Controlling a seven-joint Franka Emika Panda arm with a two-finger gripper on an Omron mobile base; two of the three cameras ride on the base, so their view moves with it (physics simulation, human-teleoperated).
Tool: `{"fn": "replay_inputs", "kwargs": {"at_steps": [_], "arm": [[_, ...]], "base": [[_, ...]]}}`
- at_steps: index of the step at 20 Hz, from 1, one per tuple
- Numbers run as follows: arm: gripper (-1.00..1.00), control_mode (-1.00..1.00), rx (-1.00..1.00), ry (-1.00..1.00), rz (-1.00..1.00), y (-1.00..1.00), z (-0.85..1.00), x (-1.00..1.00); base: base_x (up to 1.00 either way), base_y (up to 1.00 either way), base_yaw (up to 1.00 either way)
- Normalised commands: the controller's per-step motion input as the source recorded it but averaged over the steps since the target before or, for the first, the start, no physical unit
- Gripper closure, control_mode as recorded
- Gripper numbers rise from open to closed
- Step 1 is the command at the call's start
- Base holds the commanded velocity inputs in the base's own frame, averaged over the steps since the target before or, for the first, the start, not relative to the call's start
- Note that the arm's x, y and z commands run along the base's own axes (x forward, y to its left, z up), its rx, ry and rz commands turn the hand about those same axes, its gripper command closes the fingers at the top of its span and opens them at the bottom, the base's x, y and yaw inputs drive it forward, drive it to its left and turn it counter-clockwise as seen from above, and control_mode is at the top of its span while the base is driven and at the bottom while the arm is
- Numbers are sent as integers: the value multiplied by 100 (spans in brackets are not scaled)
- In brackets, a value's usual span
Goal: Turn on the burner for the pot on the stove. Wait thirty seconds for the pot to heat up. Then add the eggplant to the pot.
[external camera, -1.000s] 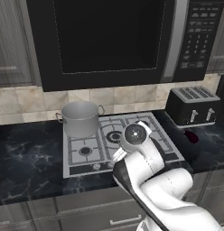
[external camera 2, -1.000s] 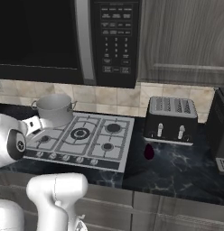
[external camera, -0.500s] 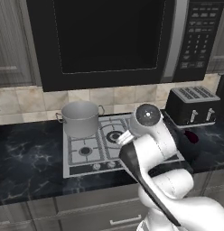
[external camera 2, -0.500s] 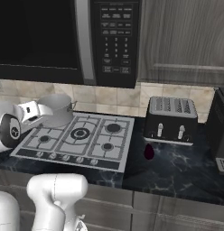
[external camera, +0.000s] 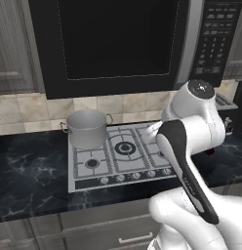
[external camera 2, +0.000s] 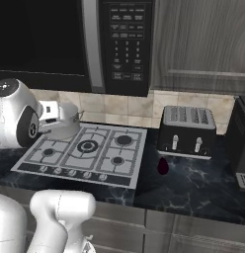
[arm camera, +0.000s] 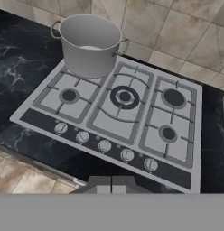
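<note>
Currently, the end effector (arm camera: 111, 184) is fully closed and holds nothing, poised above the front edge of the stove (arm camera: 184, 173). The pot (arm camera: 90, 43) stands on the rear left burner. The eggplant (external camera 2: 163, 166) lies on the tabletop (external camera 2: 193, 185) before the toaster (external camera 2: 187, 131).

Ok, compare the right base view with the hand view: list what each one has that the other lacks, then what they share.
The right base view has the black toaster, the small dark eggplant on the counter in front of it, and the microwave overhead. The hand view has the gripper, shut, hovering in front of the knob row. Both show the stove with the grey pot on its back left burner, the dark counter and the tiled wall.
</note>
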Motion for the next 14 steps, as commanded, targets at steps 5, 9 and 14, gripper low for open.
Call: {"fn": "replay_inputs", "kwargs": {"at_steps": [5,9,14], "arm": [[100,-100,0,0,0,-5,0,-14],[100,-100,0,0,0,-2,0,-10],[100,-100,0,0,0,0,0,-6]], "base": [[0,0,0],[0,0,0],[0,0,0]]}}
